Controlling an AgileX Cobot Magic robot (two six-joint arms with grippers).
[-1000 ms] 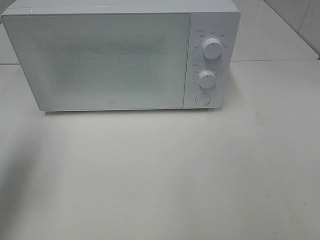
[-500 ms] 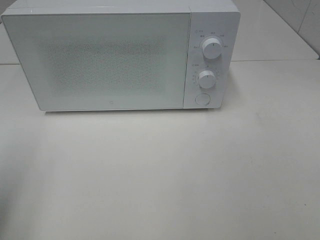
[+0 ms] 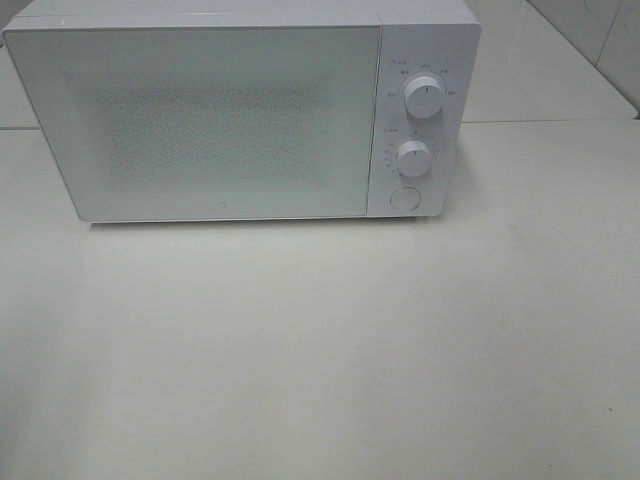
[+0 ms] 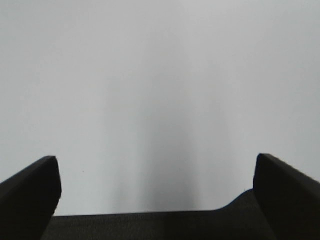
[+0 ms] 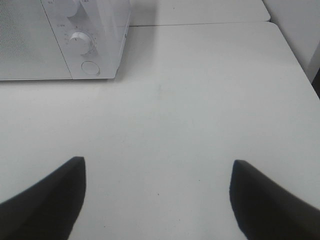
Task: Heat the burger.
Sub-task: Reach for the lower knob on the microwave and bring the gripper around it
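Microwave (image 3: 240, 110) sitting door-shut on white surface (image 3: 320, 350). L pincer (image 4: 155, 160) and R pincer (image 5: 157, 161) both hanging w/ fingers apart, gripping nothing. Burger not showing, can't tell where.

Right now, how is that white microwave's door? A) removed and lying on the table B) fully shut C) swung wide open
B: the microwave door sits flush beside the control panel, with no gap and no view inside.

Kitchen-like setup, white microwave (image 3: 240, 115), white table (image 3: 320, 350)
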